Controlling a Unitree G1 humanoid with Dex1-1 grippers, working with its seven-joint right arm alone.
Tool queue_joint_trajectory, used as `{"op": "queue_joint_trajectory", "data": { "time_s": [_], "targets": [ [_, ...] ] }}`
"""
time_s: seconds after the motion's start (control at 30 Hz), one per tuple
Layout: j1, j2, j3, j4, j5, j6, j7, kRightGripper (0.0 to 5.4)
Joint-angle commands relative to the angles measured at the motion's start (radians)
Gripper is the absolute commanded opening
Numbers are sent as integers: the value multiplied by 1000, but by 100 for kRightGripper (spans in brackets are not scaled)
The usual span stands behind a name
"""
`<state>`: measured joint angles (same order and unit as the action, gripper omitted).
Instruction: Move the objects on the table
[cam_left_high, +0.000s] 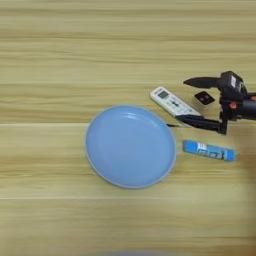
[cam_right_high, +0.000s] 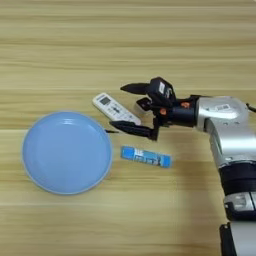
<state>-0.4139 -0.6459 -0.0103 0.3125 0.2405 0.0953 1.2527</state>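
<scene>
Your right end effector (cam_right_high: 125, 107) hangs over the wooden counter (cam_left_high: 60, 60) with its two black fingers (cam_right_high: 134, 88) spread wide and nothing between them. The span straddles the right-hand end of the white remote (cam_left_high: 172, 102), which lies at a slant just above and right of the blue plate (cam_left_high: 130, 145), its near end close to the plate's rim. The spread reads as a gap set to take the remote across its width, or possibly the small black block (cam_left_high: 202, 98), which sits just beyond the remote's right end, between the fingers' roots. The blue tube (cam_right_high: 146, 157) lies flat on the counter just below the lower finger, apart from it and free of the plate. The plate itself holds nothing.
</scene>
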Motion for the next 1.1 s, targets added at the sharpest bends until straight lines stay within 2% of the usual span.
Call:
{"op": "queue_joint_trajectory", "data": {
  "time_s": [0.03,0.27,0.5,0.87,1.1],
  "targets": [
    [-73,3,-3,-102,-4,73,-90,538],
    [-66,56,20,-212,1,227,-176,538],
    [-64,85,45,-253,-13,310,-232,538],
    [-35,118,124,-310,-33,354,-246,538],
    [-41,158,189,-282,-80,339,-271,538]
  ]
}}
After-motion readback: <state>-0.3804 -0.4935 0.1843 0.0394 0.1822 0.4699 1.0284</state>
